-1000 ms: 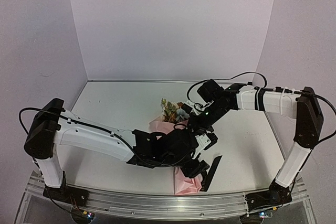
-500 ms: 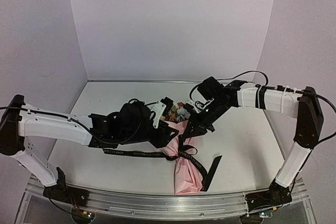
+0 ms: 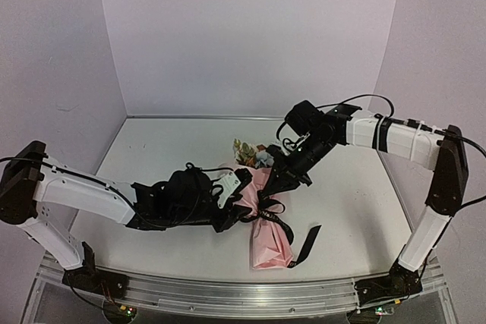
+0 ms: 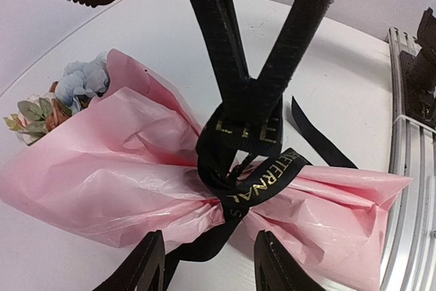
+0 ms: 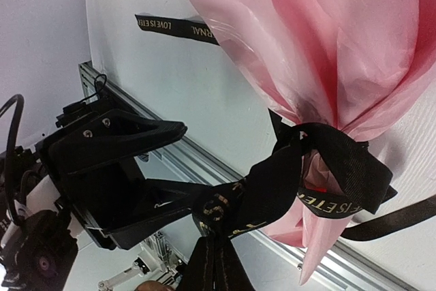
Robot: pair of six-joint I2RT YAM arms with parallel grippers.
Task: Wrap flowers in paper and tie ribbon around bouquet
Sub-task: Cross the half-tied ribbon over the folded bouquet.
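**A:** Pulling on the knot, would you say? Why is the right gripper (image 4: 248, 90) standing over the bouquet (image 3: 267, 225) like that?

**B:** Tightening is my guess. The ribbon (image 4: 262, 182) goes round the pinched waist of the pink paper (image 4: 102, 189). One strand rises taut from the knot (image 4: 231, 165) into that gripper, and its fingers are pressed together on the strand. The bouquet lies on its side on the table (image 3: 167, 157) with the flowers (image 4: 65, 97) at the far end, so both arms can reach the waist.

**A:** And the left gripper (image 4: 211, 264)?

**B:** It sits low, just beside the waist. Its fingers (image 4: 146, 264) are partly apart, and the other ribbon tail runs down between them. I see no contact, so it holds nothing.

**A:** So it's placed to take that tail?

**B:** That's how I read it: close on the tail, then pull against the right.
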